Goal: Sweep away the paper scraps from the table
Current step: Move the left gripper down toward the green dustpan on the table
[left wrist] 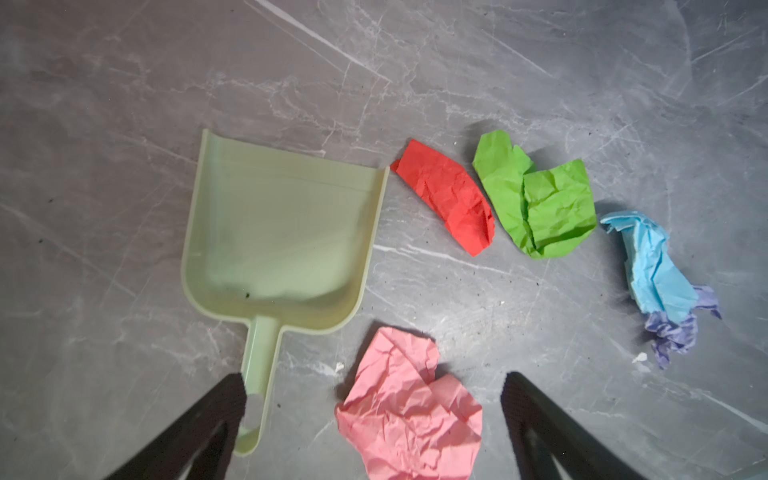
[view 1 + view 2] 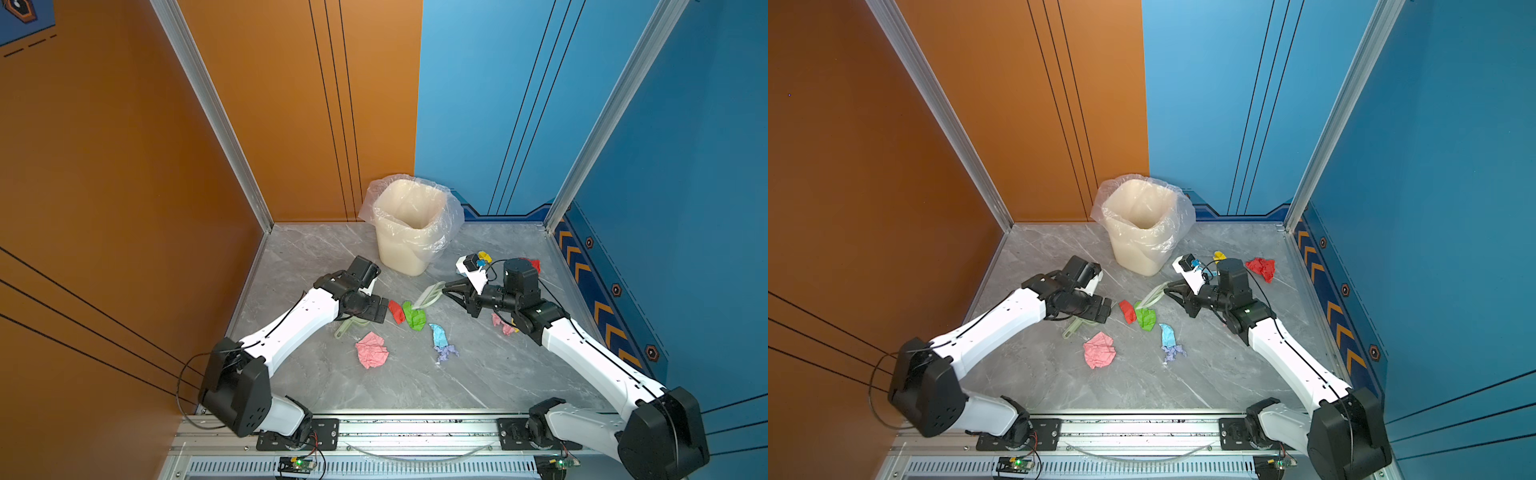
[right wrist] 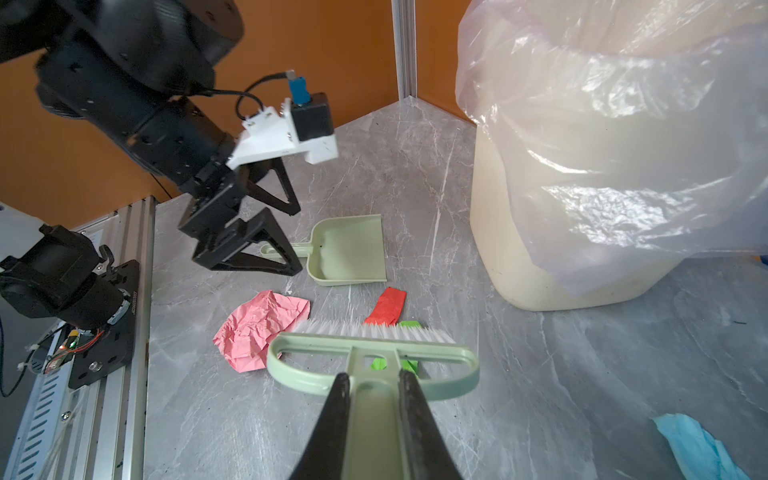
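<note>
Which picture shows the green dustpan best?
The left wrist view: the dustpan lies close, nearly whole. The right wrist view shows it smaller; in both top views the left arm hides most of it.

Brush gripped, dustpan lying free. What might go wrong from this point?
The left pincer hangs open above the dustpan, not gripping it; a sweep by the brush in the right pincer could shove the loose pan away. The red scrap and green scrap lie beside the pan's side wall, not before its mouth, so they may miss it. The yellow scrap behind the right arm may be overlooked.
</note>
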